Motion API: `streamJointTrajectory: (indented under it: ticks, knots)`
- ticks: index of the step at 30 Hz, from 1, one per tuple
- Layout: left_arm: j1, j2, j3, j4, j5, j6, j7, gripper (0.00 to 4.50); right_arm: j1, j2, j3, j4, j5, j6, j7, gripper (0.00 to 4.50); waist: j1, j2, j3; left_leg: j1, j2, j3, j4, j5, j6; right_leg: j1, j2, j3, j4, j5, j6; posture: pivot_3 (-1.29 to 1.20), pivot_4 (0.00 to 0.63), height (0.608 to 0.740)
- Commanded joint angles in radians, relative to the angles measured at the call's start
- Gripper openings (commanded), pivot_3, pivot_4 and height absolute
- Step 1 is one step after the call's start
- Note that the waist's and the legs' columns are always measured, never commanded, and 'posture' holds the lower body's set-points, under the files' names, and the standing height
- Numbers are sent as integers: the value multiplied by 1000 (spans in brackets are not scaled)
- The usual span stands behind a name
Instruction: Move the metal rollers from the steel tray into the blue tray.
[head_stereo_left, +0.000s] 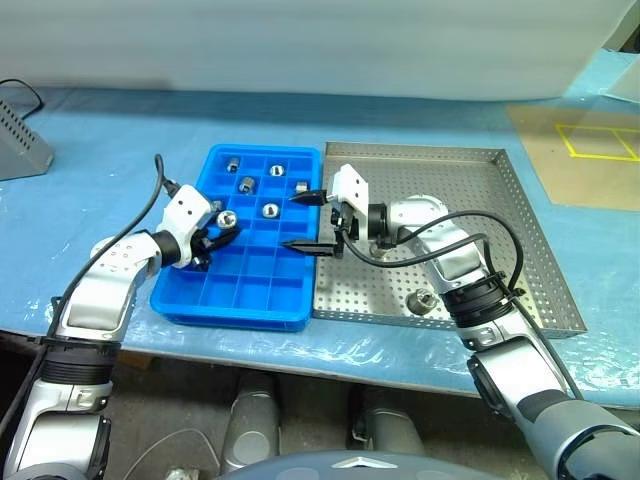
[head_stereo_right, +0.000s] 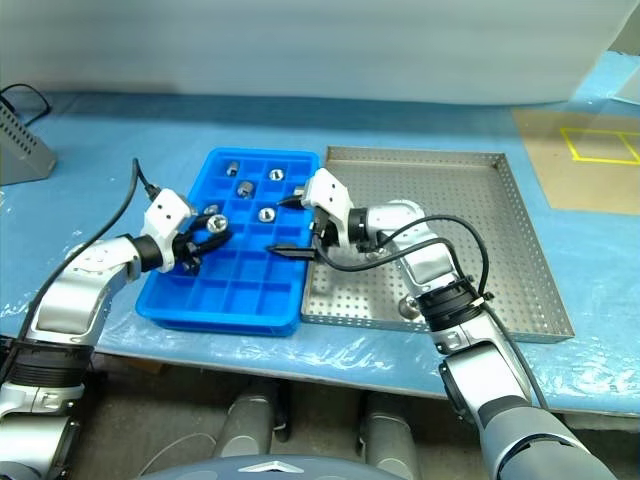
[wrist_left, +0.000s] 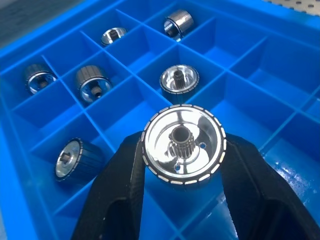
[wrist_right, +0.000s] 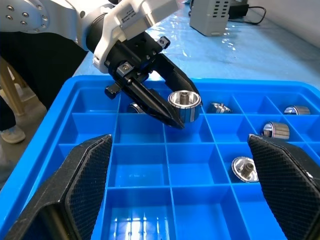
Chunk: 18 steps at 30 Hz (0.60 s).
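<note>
Left pincer (wrist_left: 182, 200) clamps one roller (wrist_left: 183, 145) over the blue tray (head_stereo_left: 240, 305), near its nine-o'clock edge. Six rollers (wrist_left: 179, 80) sit in separate compartments toward twelve o'clock. Two rollers remain in the steel tray (head_stereo_left: 520, 200), one at six o'clock. Right pincer (head_stereo_left: 305, 220) gapes wide, empty. No readable writing.

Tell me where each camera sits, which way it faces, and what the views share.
Head views: from the head, looking down at the blue tray, steel tray and both arms.
Left wrist view: along the left gripper, shut on a roller over the compartments.
Right wrist view: along the open right gripper, facing the left one.
Shared: the held roller and blue tray appear in all.
</note>
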Motion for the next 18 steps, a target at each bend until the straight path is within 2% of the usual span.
streamJointTrajectory:
  ticks: [1,8,10,13,18]
  knots:
    - [-27,9,-8,21,23,-33,11,1830,-19,-3,-21,-25,3,-16,-2,4500,0,0,0,0,0,0,0,0,0,0,0,0,0,0,0,184,150,740]
    - [-46,7,-14,50,11,-28,-1,1830,-7,-8,-28,-32,-7,-18,-22,4500,-1,0,0,0,0,0,0,0,0,-1,0,0,0,0,0,161,150,740]
    - [-57,-1,-17,49,9,-38,-2,2559,-4,-9,-30,-33,-8,-18,-27,4500,-1,0,0,0,0,0,0,0,-1,-1,0,0,0,0,0,157,150,740]
    - [-98,-11,-31,67,34,-41,23,3384,-1,-11,-35,-37,-6,-16,-34,4500,-1,0,0,0,0,0,0,0,-1,-1,0,0,0,0,0,142,150,740]
    - [-145,-12,-39,44,-1,-33,-29,3384,5,-24,-51,-44,-6,-10,-46,4500,-2,0,0,0,0,0,0,0,-1,-1,0,0,1,0,0,116,150,740]
